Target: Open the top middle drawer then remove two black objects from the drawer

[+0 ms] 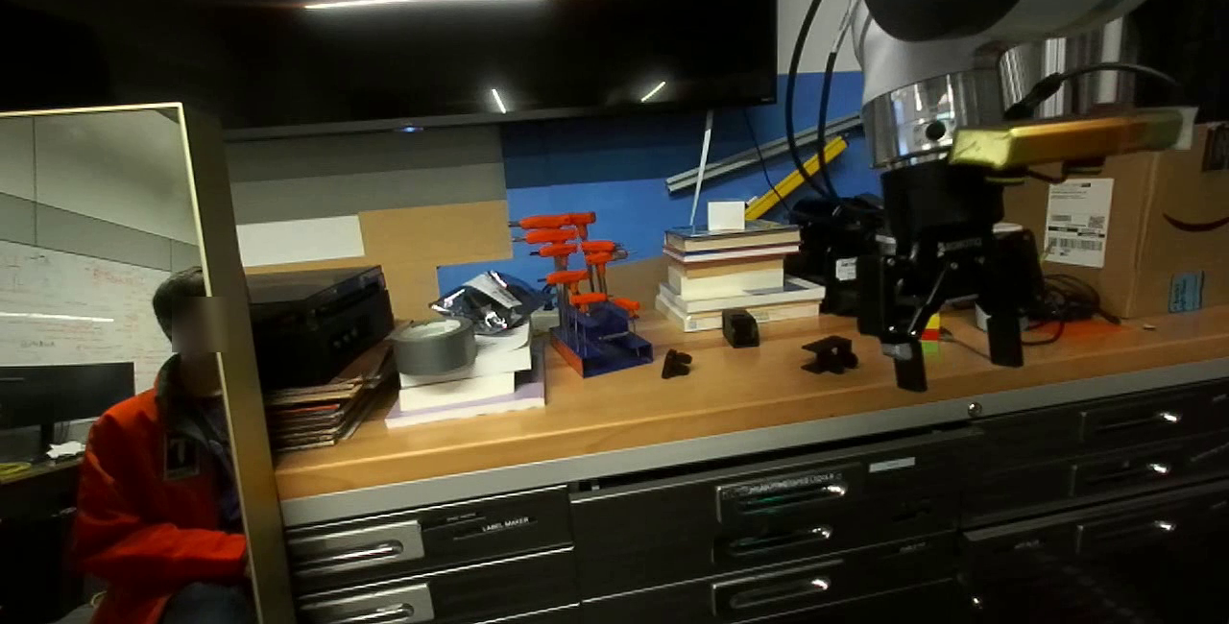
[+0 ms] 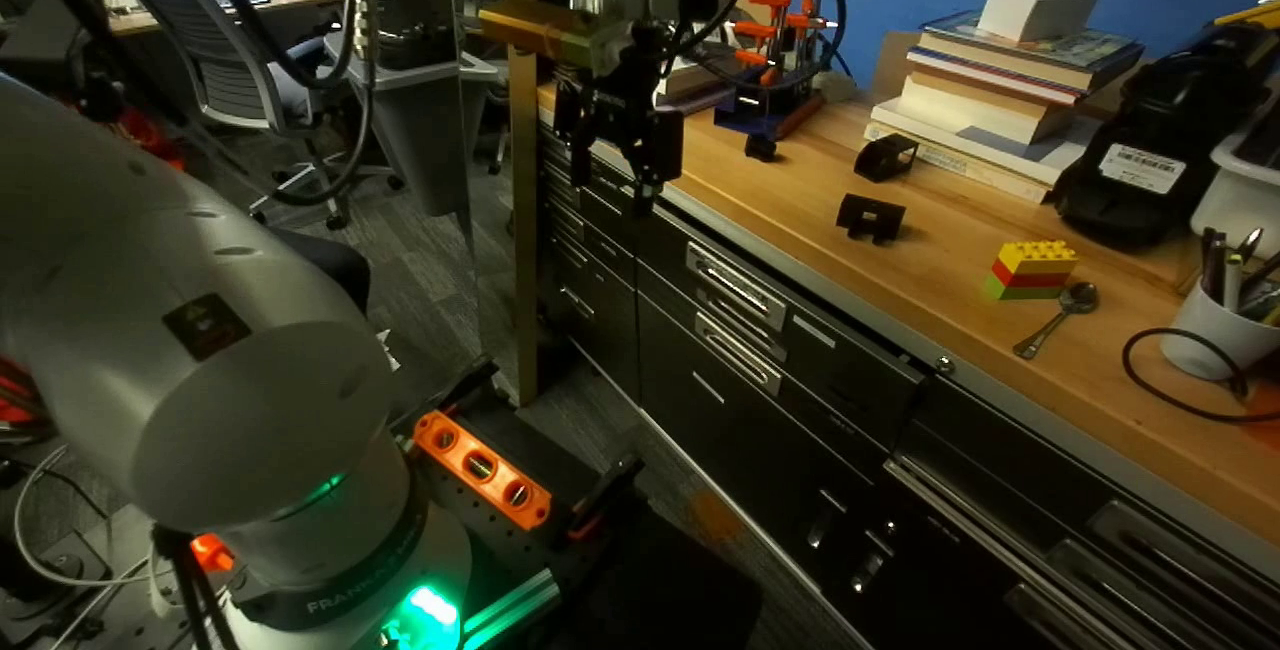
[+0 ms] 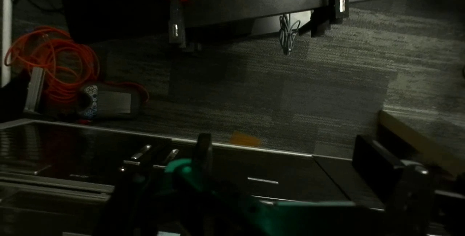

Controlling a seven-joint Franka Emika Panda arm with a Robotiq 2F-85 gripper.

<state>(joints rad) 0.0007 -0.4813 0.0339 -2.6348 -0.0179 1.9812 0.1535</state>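
- Top middle drawer (image 1: 768, 514): under the front edge of the desk (image 1: 595, 413), shut or barely ajar, unclear which.
- Tool (image 1: 957, 363): spread wide, nothing held, near that edge; descending too close could strike it.
- Three black pieces (image 1: 675, 364) (image 1: 740, 328) (image 1: 831, 355) behind that edge, perhaps including the task's pair: a low sweep could topple them.

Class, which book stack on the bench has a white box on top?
The stack right of the orange-handled tools in both exterior views; the other stack bears tape and a silvery bag.
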